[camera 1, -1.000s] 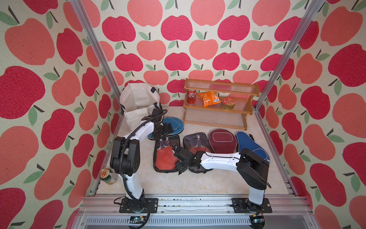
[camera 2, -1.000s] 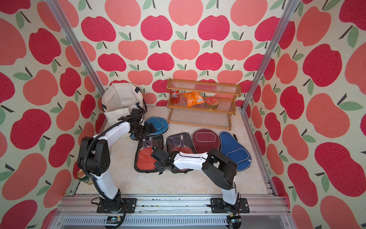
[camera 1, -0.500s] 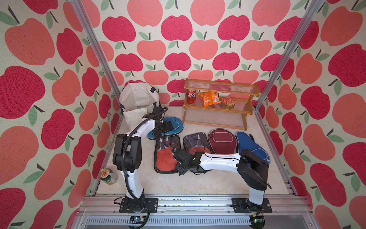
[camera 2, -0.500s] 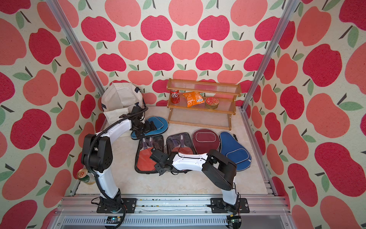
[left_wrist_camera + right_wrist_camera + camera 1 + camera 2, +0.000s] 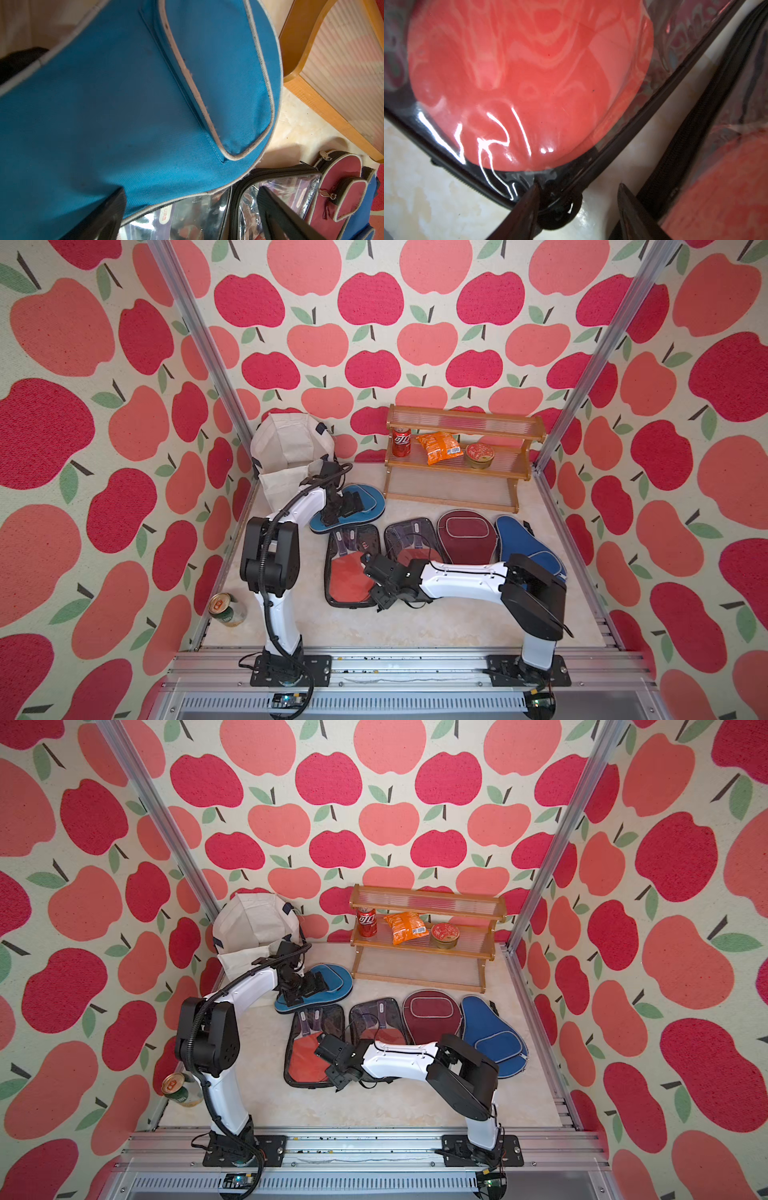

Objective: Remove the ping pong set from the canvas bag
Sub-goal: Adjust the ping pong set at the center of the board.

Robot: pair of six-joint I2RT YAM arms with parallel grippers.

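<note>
left gripper (image 5: 353,506) hovered wide open over teal-blue cover (image 5: 372,497) beside canvas bag (image 5: 286,443) | right gripper (image 5: 578,187) sat half-open, clamping nothing, astride clear case (image 5: 529,72) corner

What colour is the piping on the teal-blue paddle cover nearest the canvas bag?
Light grey piping on the teal-blue paddle cover, clearest in the left wrist view.

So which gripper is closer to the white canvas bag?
Left. The left gripper is over the teal-blue cover beside the canvas bag; the right gripper is farther off, at a clear paddle case.
</note>
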